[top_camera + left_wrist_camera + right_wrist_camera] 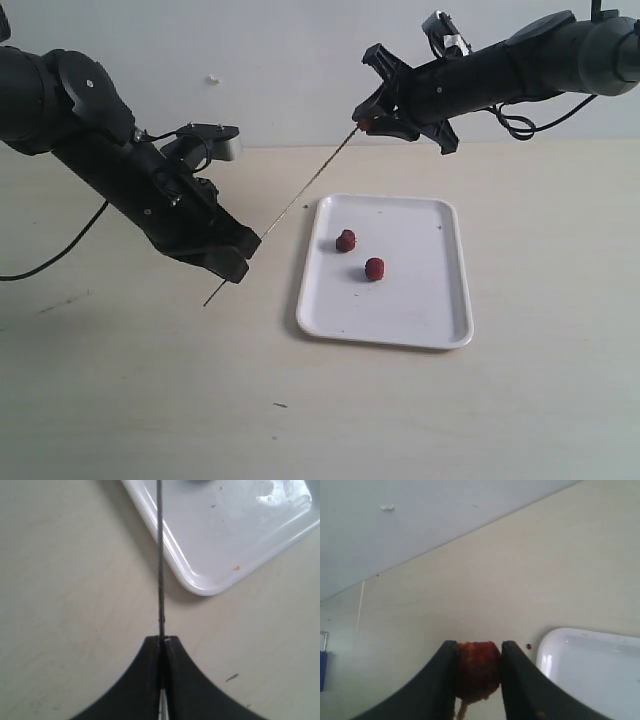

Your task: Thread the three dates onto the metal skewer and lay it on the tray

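Your left tool is clamped shut on the metal skewer. The left wrist view shows its 2 black fingers pressed together on the thin rod, with no gap showing between them. A short tail of the skewer sticks out behind this tool, slanting down toward the desk. The long part runs forward from the tips and climbs away at an angle.

Just ahead of that tool, the tray lies flat on the desk. A rounded corner of the tray sits close beside the skewer, and farther out the rod passes above its rim. 2 dates rest on the tray, well below the skewer and clear of both tools. One date lies nearer the left tool, and the other is just beside it, not touching.

At the far end of the skewer, your right tool hangs in the air above the desk, past the tray's far edge. It grips the 3rd date between its jaws, which are held partly apart by the fruit. The skewer's tip meets this date. You cannot tell from these views whether the tip has gone in.
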Controlling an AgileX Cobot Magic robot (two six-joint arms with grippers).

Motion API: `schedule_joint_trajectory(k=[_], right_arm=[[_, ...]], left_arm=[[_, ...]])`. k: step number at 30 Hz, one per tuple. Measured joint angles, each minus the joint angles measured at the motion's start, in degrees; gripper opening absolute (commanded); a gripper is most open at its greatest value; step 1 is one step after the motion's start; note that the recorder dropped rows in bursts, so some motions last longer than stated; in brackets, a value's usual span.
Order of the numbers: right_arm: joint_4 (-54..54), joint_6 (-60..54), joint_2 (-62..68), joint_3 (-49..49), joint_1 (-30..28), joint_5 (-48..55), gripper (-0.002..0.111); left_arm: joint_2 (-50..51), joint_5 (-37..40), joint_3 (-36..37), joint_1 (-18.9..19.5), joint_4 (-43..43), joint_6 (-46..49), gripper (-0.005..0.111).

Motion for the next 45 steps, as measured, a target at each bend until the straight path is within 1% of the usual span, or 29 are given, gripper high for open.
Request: schedule_joint_trajectory(k=[15,30,36,45], right_arm=[[0.22,0.0,0.0,0.0,0.0,0.26,0.03],[0.22,0.0,0.0,0.0,0.0,2.19,0.03],[0.22,0.0,0.0,0.0,0.0,2.68,0.03],[0.46,0.0,0.0,0.0,0.23,3.65,0.03]], left_arm=[[0.0,1.58,0.0,0.0,0.0,1.14,0.0],[0.0,-0.64,0.0,0.0,-0.16,1.37,0.0],[0.0,-1.08,0.0,0.0,-1.96,2.49,0.0],[0.0,-2.91,0.0,0.0,-7.73,5.65,0.0]])
